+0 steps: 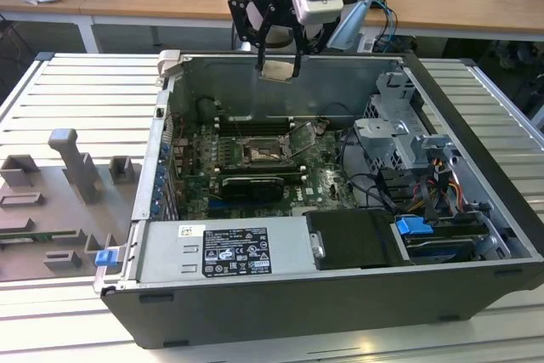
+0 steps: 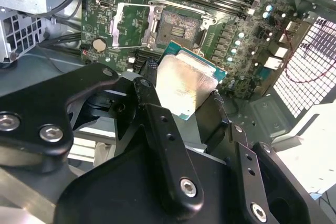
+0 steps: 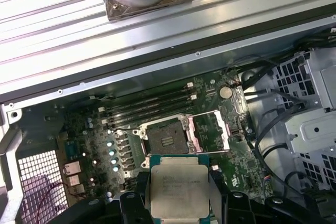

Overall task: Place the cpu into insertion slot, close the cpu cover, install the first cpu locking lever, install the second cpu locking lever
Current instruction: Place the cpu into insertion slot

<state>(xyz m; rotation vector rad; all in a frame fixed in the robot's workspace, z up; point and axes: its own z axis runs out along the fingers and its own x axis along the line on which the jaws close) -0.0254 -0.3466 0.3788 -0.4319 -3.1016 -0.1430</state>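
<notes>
My gripper [image 1: 278, 67] hangs above the open computer case, shut on the cpu [image 1: 276, 70], a flat square chip with a pale metal top. Both wrist views show the cpu [image 2: 181, 85] [image 3: 179, 191] clamped between the black fingers [image 2: 157, 114]. Below it on the green motherboard lies the insertion slot [image 1: 259, 155] [image 2: 178, 29] [image 3: 165, 136], a dark square socket with a silver rim, bare inside. The cpu cover [image 1: 299, 139] [image 2: 127, 24] [image 3: 210, 129] is swung open and stands beside the socket. The gripper is well above the socket, not touching the board.
Long memory slots [image 3: 152, 103] run along one side of the socket. A black expansion card [image 1: 253, 186] sits in front of it. A drive cage with cables [image 1: 408, 146] fills the exterior view's right of the case. A grey fixture tray [image 1: 59, 201] lies outside on the left.
</notes>
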